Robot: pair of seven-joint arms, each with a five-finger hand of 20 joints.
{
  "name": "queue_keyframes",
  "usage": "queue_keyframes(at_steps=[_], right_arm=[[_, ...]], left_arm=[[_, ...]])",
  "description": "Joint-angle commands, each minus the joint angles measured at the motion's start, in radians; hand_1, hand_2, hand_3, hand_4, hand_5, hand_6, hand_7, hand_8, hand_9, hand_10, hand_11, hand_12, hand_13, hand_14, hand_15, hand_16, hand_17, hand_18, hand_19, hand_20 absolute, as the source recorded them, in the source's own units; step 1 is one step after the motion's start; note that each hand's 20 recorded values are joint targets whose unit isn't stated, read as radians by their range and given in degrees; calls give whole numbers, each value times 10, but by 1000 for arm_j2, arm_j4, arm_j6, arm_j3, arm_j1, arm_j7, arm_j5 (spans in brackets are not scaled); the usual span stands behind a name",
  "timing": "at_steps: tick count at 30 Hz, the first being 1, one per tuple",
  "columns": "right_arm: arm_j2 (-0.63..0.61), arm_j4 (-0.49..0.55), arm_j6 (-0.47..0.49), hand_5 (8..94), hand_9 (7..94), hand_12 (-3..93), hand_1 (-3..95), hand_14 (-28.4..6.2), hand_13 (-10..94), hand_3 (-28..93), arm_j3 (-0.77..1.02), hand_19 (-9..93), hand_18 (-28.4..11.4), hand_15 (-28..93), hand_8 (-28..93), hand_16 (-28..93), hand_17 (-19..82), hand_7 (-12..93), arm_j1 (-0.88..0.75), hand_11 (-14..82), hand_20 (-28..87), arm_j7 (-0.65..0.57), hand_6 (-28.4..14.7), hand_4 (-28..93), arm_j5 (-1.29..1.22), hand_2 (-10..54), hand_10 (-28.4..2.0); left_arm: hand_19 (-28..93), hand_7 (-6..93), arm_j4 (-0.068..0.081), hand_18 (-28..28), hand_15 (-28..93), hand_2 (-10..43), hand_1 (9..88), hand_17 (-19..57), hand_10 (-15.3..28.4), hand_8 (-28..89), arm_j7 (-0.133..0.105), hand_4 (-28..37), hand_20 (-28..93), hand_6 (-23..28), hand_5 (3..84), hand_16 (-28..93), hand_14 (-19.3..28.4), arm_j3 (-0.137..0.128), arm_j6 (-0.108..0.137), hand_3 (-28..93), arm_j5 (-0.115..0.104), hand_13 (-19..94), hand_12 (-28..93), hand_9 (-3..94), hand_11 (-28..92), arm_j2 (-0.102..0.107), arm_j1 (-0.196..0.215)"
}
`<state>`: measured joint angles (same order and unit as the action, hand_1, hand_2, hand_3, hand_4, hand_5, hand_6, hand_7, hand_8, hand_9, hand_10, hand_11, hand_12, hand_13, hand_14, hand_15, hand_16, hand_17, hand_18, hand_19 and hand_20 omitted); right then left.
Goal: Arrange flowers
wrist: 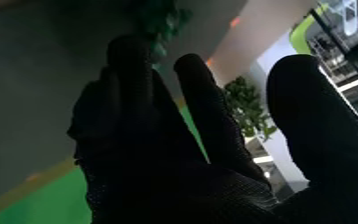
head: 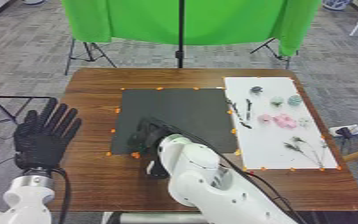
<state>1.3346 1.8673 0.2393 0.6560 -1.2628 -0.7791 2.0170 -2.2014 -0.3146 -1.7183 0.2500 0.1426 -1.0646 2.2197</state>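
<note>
Grey floor (head: 33, 55) lies around the brown wooden table (head: 95, 82), and a green cloth (head: 131, 22) hangs past its far edge, with a black pole (head: 181, 30) before it. Ahead of the right hand (head: 161, 131) and under its side is a dark mat (head: 189, 107), which has small orange pieces (head: 113, 131) along its edges. To the right of this hand is a white sheet (head: 251, 150); on it are pink flowers (head: 285, 120), a dark blue flower (head: 256, 89), dark twigs (head: 248, 110) and thin green stems (head: 313, 152). The white right arm (head: 189, 165) and a black cable (head: 246, 175) cover the near side of the mat.

The right hand is above the near left part of the mat. Its fingers are nearly straight and the thumb is well apart. Green leaves (wrist: 244, 100) show between finger and thumb, but I cannot tell whether it has hold of them. The left hand (head: 40, 142) is at the left table edge, fingers straight and slightly spread, holding nothing, pointing away.
</note>
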Motion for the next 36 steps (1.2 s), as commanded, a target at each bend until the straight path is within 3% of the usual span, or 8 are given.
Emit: queue_keyframes(at_steps=[1,6,11,18,23,30,36], right_arm=[[-161,174,-106,583,440,119,281,-246,477,740,175,931,-283,637,-100,136,318,61,-79,90,426,-18,-99,-199,22,77,-284],[-325,210,-201,586,461,124,286,-242,489,739,361,932,-284,636,-97,142,318,59,-145,102,429,-49,-107,-193,8,63,-279],[-486,221,-198,583,481,133,319,-236,491,741,518,929,-284,650,-96,152,308,60,-228,120,418,-95,-116,-191,21,25,-265],[-585,243,-159,580,505,139,357,-228,504,730,735,931,-284,665,-96,163,305,62,-419,131,409,-161,-119,-203,44,-35,-254],[-626,256,-107,579,515,140,391,-219,511,720,830,929,-284,660,-96,169,303,67,-534,134,402,-178,-117,-249,59,-92,-243],[-620,263,-55,616,546,145,431,-195,547,727,900,924,-281,665,-98,182,301,84,-631,144,401,-213,-110,-280,80,-95,-224],[-595,278,-64,614,551,147,480,-190,548,674,973,921,-278,660,-100,192,301,86,-750,145,408,-236,-107,-282,92,-95,-218]], left_arm=[[212,91,-20,118,218,163,240,-41,117,-84,-1,-283,135,61,400,-27,128,-38,-41,761,21,247,98,315,124,-45,50],[212,89,-34,118,217,161,240,-41,117,-84,-24,-283,135,61,400,-27,129,-61,-35,760,19,247,98,315,124,-52,79],[211,90,-30,118,217,159,239,-41,117,-84,-29,-283,135,60,400,-26,129,-61,-38,761,19,247,98,316,123,-52,72],[211,92,-32,118,218,160,241,-41,117,-84,-33,-283,135,60,401,-27,129,-62,-35,762,17,248,98,317,123,-57,81],[212,93,-41,118,218,164,243,-41,117,-84,-48,-283,136,61,402,-27,129,-72,-27,765,18,248,99,318,126,-62,96],[213,94,-45,118,222,165,247,-41,117,-85,-54,-283,135,61,404,-27,129,-73,-26,775,18,250,98,319,126,-71,108],[213,94,-50,118,223,167,251,-41,117,-86,-52,-283,135,61,404,-28,129,-76,-11,769,35,251,97,320,127,-73,112]])
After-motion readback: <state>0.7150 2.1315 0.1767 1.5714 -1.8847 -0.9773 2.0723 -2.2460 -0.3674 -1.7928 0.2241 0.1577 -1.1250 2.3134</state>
